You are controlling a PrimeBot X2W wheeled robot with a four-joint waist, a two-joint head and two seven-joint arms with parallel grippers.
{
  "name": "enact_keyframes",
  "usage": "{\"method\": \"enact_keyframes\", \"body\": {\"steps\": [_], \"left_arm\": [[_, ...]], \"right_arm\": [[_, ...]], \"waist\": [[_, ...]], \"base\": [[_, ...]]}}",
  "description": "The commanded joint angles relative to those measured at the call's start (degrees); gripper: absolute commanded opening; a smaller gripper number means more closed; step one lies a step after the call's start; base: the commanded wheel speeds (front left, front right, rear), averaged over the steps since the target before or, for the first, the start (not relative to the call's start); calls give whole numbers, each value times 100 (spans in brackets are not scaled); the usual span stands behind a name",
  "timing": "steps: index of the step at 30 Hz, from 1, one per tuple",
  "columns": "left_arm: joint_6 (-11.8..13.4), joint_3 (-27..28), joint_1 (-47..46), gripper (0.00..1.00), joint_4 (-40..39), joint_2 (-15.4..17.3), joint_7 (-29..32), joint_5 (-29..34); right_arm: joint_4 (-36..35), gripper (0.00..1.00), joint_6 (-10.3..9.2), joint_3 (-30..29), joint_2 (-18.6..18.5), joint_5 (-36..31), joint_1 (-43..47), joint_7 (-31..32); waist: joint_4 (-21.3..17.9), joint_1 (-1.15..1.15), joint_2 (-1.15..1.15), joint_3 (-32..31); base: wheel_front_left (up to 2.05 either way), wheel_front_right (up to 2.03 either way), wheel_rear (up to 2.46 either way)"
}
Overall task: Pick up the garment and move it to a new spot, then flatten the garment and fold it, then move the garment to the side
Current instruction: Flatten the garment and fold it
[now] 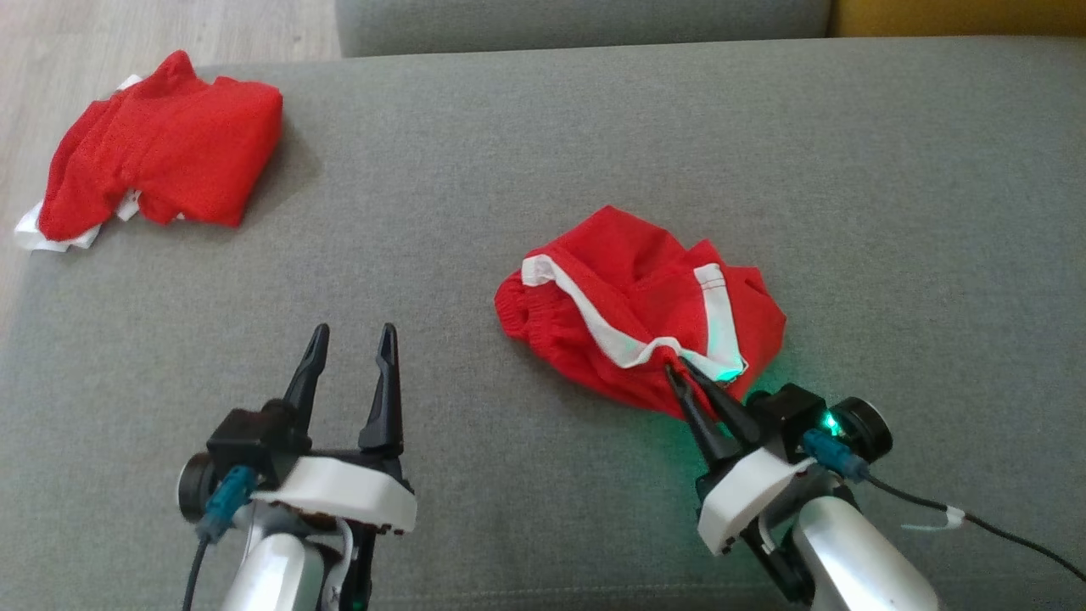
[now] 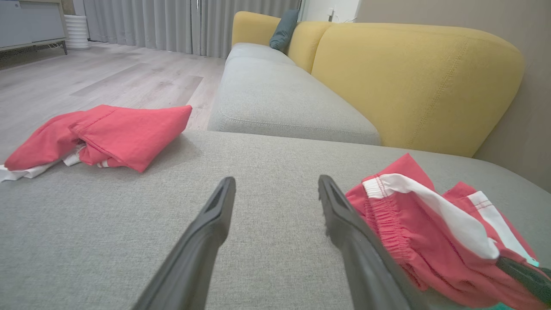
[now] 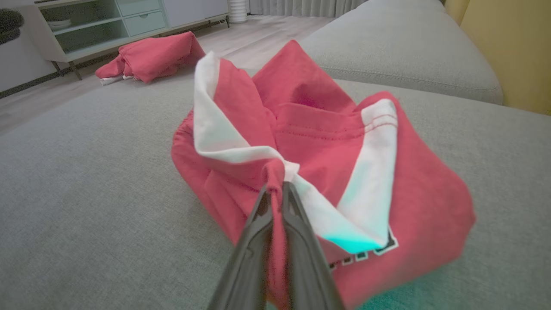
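A broad grey seat cushion [image 1: 543, 153] carries everything in the head view. The left wrist view adds a yellow backrest [image 2: 413, 82] at 1 o'clock, and the right wrist view a pale cabinet [image 3: 86, 21] at 10 o'clock. The garment [image 1: 628, 314], crumpled red fabric with white trim and a gathered waistband, lies on the cushion at about 4 o'clock from centre. A second red garment [image 1: 161, 144] sits well apart at 10 o'clock. The right gripper [image 1: 679, 365] is pinched closed on the garment's white-trimmed edge. The left gripper [image 1: 354, 331] holds nothing, fingers spread wide. Black lettering [image 3: 370, 252] shows on the garment (too cropped to read).
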Motion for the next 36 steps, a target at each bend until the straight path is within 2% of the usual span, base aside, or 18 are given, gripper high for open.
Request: {"method": "enact_keyframes", "body": {"steps": [1, 8, 12, 16, 25, 36], "left_arm": [[-15, 187, -149, 100, -190, 5, -70, 46], [-9, 167, -128, 100, -164, 5, -70, 39], [-6, 140, -122, 100, -172, 5, -70, 28], [1, 94, -140, 100, -192, 5, -70, 5], [7, 52, -221, 100, -179, 5, -70, -27], [21, 42, -205, 100, -160, 5, -70, -33]], "right_arm": [[-253, 100, 41, 51, 106, -47, -7, 1], [-958, 100, 41, -53, 160, 153, 243, 16], [-1415, 100, 41, -500, 84, 72, 251, 178], [-1547, 100, 41, -931, 29, -69, 141, 435], [-743, 100, 41, -1259, -46, -46, -385, 712], [203, 100, 41, -912, -167, 113, -805, 565]], "waist": [[-22, 0, 0, -15], [-54, 0, 0, -92], [-18, 0, 0, -111], [101, 0, 0, -73], [387, 0, 0, 113], [613, 0, 0, 170]], "base": [[0, 0, 0], [0, 0, 0], [0, 0, 0], [0, 0, 0], [0, 0, 0], [0, 0, 0]]}}
